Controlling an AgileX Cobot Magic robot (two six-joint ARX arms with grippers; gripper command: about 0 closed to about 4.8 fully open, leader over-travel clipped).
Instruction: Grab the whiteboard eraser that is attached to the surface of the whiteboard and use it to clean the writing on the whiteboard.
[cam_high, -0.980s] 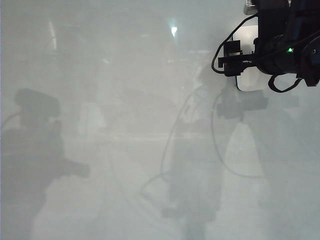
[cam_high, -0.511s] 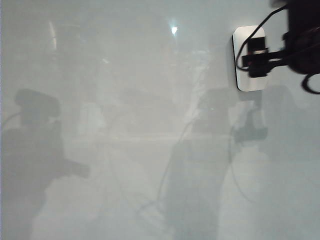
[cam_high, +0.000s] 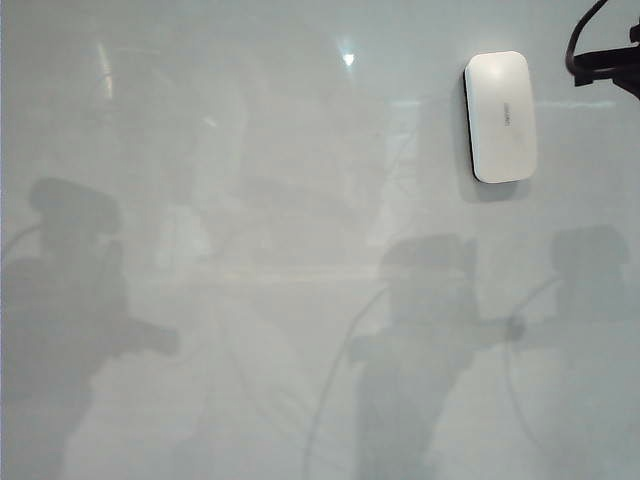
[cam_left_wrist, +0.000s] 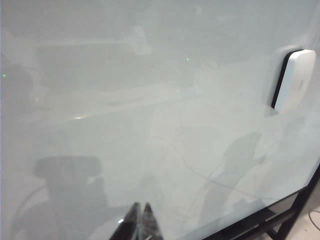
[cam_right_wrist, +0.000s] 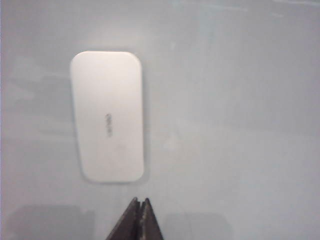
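Eraser (cam_high: 500, 116) sits flat against the whiteboard (cam_high: 250, 250), in the upper right part of the exterior view, long side upright, its dark underside edge showing along one side. Nothing props it, so I judge it clings by itself, probably by a magnet, which is why it stays put on the glossy face. Nothing touches it.

The right gripper (cam_right_wrist: 140, 215) shows only its two dark fingers, pressed together with no gap and with nothing between them. They hang just off one short end of the eraser, clear of it and of the board. In the exterior view only a bit of black cable and housing of that arm shows at the upper right edge, beside the eraser but apart from it.

The left gripper (cam_left_wrist: 140, 222) is likewise clenched on nothing, its tips close together, well apart from the eraser (cam_left_wrist: 295, 80), which lies far off toward the board's edge in that view. It seems parked out of the way, leaving the job to the nearer arm.

No writing is visible anywhere: the board shows only pale reflections, a bright light spot and soft shadows of the arms. So the board looks clean in these views, or the strokes lie outside them; I cannot tell which.

With the eraser ungripped, any further wiping would call for the right fingers to spread and come in across its narrow width.
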